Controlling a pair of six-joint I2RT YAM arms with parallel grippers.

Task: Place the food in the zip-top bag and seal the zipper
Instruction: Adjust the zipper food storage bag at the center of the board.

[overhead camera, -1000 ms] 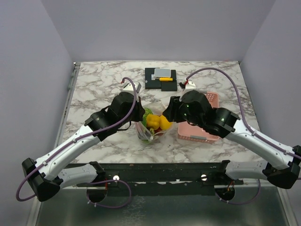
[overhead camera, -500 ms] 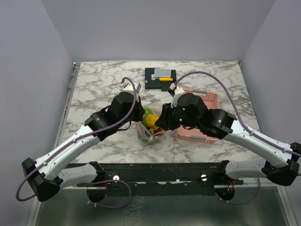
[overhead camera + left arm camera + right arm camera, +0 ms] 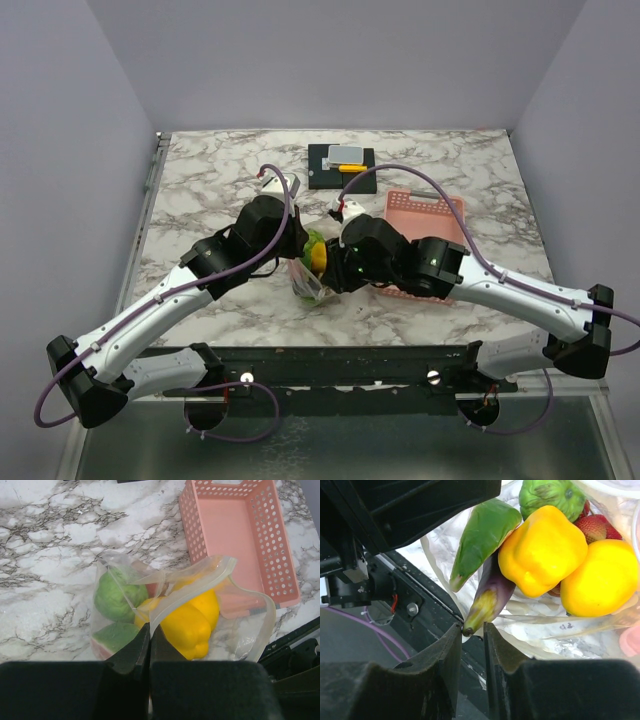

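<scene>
The clear zip-top bag (image 3: 312,287) lies between the two arms, its mouth open. It holds a round green fruit (image 3: 115,595), a watermelon slice (image 3: 112,637) and a yellow pepper (image 3: 187,625). My left gripper (image 3: 149,630) is shut on the bag's rim. The right wrist view shows a yellow pepper (image 3: 542,550), a yellow fruit (image 3: 602,580), a long green pepper (image 3: 480,535), an eggplant (image 3: 487,597) and a strawberry (image 3: 592,527) behind the plastic (image 3: 560,635). My right gripper (image 3: 471,627) is narrowly open, with the bag's edge and the eggplant's stem tip between its jaws.
The pink perforated basket (image 3: 425,215) stands right of the bag, empty (image 3: 280,545). A yellow-and-grey item on a black base (image 3: 342,165) sits at the back middle. The table's front edge and black rail (image 3: 420,615) run just below the bag.
My right gripper has moved left, from beside the basket to right over the bag, hiding most of the yellow food from above. The left arm and bag have stayed put.
</scene>
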